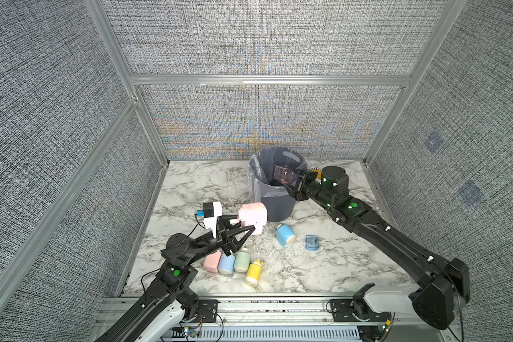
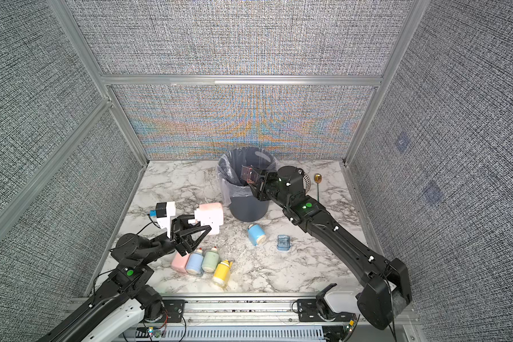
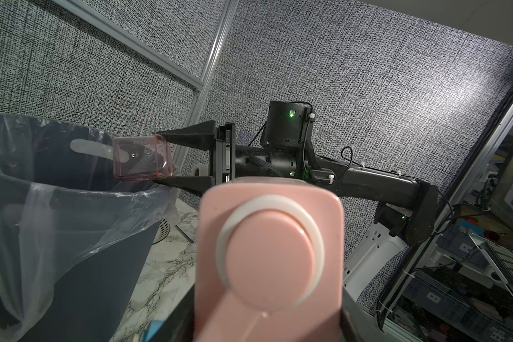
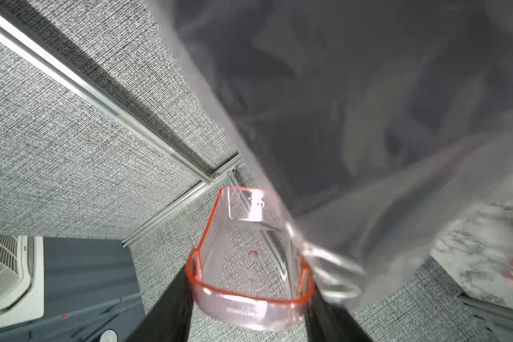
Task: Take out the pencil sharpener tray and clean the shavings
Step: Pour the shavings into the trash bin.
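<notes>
Right claw (image 1: 289, 179) clamped on the clear pink tray (image 3: 137, 160), tipped sideways over the mouth of the lined grey bin (image 1: 276, 207); left claw (image 1: 245, 224) gripping the pink sharpener (image 1: 253, 217) beside the bin, over the worktop (image 1: 338, 266); shavings too small to spot.

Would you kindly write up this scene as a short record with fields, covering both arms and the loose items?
left jaws: closed on pink sharpener
right jaws: closed on clear pink tray, tilted above the lined grey bin
tray contents: looks empty in the right wrist view
on table: blue sharpener on its side, blue tray, row of four sharpeners
</notes>
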Available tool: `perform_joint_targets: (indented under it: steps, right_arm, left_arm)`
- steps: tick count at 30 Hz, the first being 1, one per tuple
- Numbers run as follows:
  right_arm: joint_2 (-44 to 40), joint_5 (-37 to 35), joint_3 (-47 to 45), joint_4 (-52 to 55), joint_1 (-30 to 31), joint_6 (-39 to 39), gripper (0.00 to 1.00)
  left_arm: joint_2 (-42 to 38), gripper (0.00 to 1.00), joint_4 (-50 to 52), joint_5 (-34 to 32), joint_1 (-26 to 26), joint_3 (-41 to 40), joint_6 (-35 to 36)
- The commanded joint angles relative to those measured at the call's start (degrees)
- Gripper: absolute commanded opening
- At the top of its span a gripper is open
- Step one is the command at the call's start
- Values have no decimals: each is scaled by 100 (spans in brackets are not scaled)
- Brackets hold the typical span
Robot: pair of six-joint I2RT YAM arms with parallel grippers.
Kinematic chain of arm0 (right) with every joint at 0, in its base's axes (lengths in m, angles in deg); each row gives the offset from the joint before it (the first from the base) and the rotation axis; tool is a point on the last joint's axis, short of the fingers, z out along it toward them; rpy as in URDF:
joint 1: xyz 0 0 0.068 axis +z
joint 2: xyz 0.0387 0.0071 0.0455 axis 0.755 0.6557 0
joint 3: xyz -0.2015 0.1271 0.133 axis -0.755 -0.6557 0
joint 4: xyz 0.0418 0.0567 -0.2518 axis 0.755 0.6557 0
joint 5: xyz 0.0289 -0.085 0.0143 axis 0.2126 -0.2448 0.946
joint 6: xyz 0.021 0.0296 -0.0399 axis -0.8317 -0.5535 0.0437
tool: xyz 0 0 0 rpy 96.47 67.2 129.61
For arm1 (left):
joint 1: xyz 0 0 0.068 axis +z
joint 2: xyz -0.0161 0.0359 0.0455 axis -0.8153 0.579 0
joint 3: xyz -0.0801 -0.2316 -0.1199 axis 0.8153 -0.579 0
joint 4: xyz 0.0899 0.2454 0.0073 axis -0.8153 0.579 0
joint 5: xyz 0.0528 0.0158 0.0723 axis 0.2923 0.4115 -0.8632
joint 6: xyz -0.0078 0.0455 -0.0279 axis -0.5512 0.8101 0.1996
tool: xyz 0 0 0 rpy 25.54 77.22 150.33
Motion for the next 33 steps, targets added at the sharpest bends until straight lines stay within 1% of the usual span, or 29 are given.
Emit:
perform_joint_targets:
  steps: [1,4,8,12,16,19,23,27,30,33]
  right_arm:
    - [113,171,67,97,-6,-1442,0]
    - [193,144,519,314,-6,-1196,0]
    - [226,163,842,409,-6,-921,0]
    - [160,77,553,333,-27,-856,0]
    - [272,293,211,140,-93,-690,0]
    - [430,471,274,122,-100,-403,0]
    - [579,447,870,438,-105,335,0]
    - [611,287,1442,750,-86,1189,0]
    - [505,116,1607,902,-74,1780,0]
    - [320,-84,1587,979,-33,2354,0]
  left_arm:
    - [-7,16,-300,-26,4,45,15]
    - [-31,16,-255,-21,4,63,35]
    - [-61,16,-211,-50,4,63,67]
    - [2,16,-296,-59,4,45,59]
    - [55,16,-332,-74,9,36,70]
    - [69,16,-342,-105,5,19,93]
    - [29,16,-367,-280,4,-67,116]
    - [-111,16,-377,-680,9,-259,151]
    - [-236,16,-358,-1127,5,-413,112]
    - [-344,15,-342,-1468,8,-539,129]
